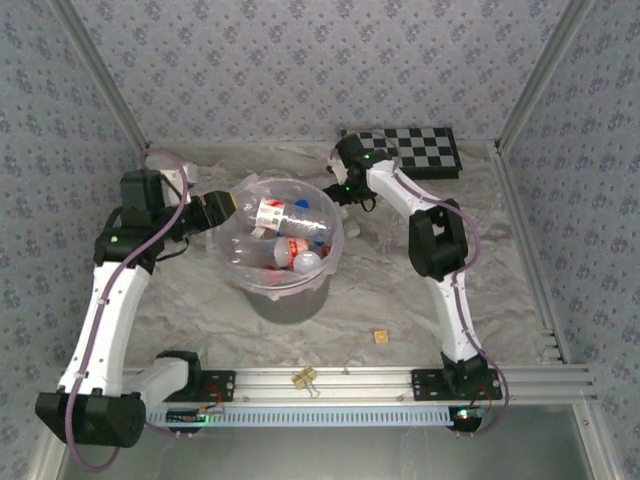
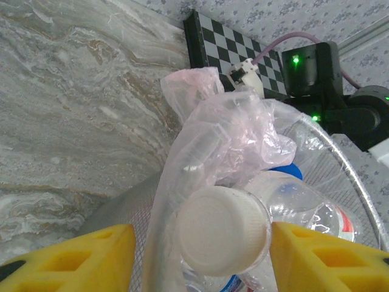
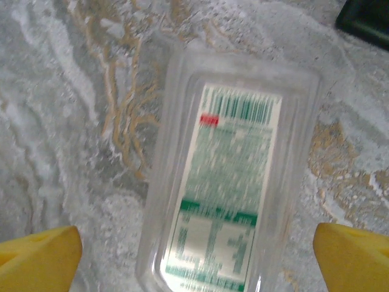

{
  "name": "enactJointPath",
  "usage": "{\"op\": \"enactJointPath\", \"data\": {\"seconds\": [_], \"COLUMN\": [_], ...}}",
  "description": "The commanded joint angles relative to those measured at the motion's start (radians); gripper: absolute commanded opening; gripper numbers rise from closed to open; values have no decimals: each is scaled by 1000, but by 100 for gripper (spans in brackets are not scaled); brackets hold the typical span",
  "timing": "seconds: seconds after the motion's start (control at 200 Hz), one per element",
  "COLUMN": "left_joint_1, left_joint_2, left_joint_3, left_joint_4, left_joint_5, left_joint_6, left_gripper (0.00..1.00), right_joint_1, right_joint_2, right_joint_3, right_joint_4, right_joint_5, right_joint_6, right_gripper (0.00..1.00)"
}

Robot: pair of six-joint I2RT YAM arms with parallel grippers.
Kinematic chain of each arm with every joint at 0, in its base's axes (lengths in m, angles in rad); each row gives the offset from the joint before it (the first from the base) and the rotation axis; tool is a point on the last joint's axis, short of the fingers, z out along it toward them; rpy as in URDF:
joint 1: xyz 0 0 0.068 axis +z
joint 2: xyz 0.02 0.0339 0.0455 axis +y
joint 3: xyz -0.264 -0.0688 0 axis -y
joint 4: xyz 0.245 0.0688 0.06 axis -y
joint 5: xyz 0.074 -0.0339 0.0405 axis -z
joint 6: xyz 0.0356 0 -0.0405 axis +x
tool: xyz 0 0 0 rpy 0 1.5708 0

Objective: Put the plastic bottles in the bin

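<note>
You can't tell if left gripper (image 1: 226, 206) grips the bottle (image 1: 268, 212) at bin (image 1: 290, 302) rim; bag (image 2: 225, 134) hides contact. Right gripper (image 3: 197, 243) points down near far edge of table (image 1: 400, 300), wide astride blurred container (image 3: 234, 182).

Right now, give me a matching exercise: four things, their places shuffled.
Things
1. white-capped clear plastic bottle
2. clear plastic container, green-printed label
3. black-and-white chequered board
4. small tan block

Places
a. far right of the marble-patterned table
b. on the table by the metal front rail
c. between the yellow fingers of the left pincer
d. under the open right pincer

Pairs: 1-c, 2-d, 3-a, 4-b
</note>
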Motion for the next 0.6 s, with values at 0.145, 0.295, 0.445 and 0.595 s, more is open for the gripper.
{"op": "enactJointPath", "data": {"seconds": [0.145,0.295,0.445,0.595], "left_joint_1": [-25,-45,-108,-198], "left_joint_2": [18,44,76,143], "left_joint_3": [-3,-22,-20,-6], "left_joint_4": [42,84,115,185], "left_joint_5": [25,48,16,-3], "left_joint_6": [-27,-54,-62,-89], "left_gripper": [58,57,56,53], "right_joint_1": [9,-10,-40,-103], "right_joint_2": [80,68,-17,-159], "right_joint_3": [113,130,83,-9], "right_joint_4": [-152,-175,-163,-156], "right_joint_5": [19,13,6,-8], "right_joint_6": [73,82,86,68], "right_gripper": [79,70,64,61]}}
